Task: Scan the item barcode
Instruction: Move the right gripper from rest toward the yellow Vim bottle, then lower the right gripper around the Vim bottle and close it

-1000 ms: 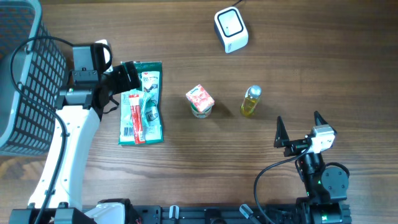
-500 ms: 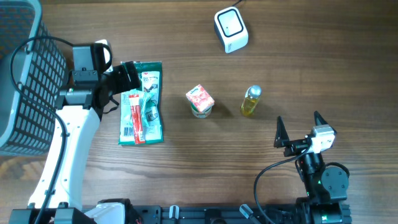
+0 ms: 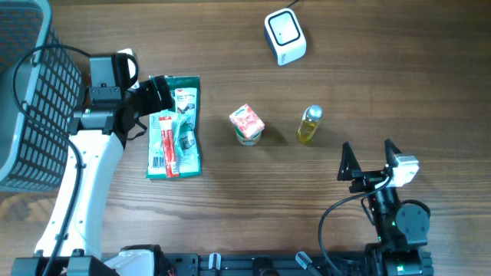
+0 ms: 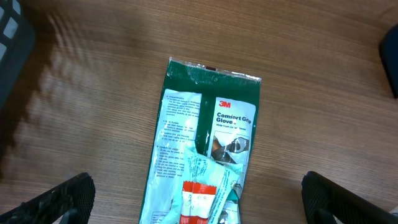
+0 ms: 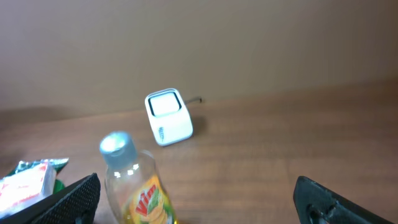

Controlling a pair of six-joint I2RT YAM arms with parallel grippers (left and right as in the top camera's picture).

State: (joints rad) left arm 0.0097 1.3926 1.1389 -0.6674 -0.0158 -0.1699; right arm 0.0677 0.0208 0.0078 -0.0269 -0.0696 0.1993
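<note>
A green 3M glove pack (image 3: 184,126) lies flat on the wooden table with red-and-white sachets (image 3: 163,144) on top. My left gripper (image 3: 161,95) hovers open over the pack's far end. In the left wrist view the pack (image 4: 208,143) lies between the spread fingers of that gripper (image 4: 199,202). A white scanner (image 3: 285,35) stands at the back. A yellow Vim bottle (image 3: 309,125) and a small red-and-white carton (image 3: 247,123) stand mid-table. My right gripper (image 3: 369,159) is open and empty, short of the bottle (image 5: 138,183). The scanner (image 5: 168,117) shows beyond the bottle.
A dark wire basket (image 3: 23,100) fills the far left edge, next to the left arm. The scanner's cable runs off the back edge. Bare wood lies to the right of the bottle and in front of the right gripper (image 5: 199,205).
The right gripper has turned slightly in place. The left arm and all the items have not moved.
</note>
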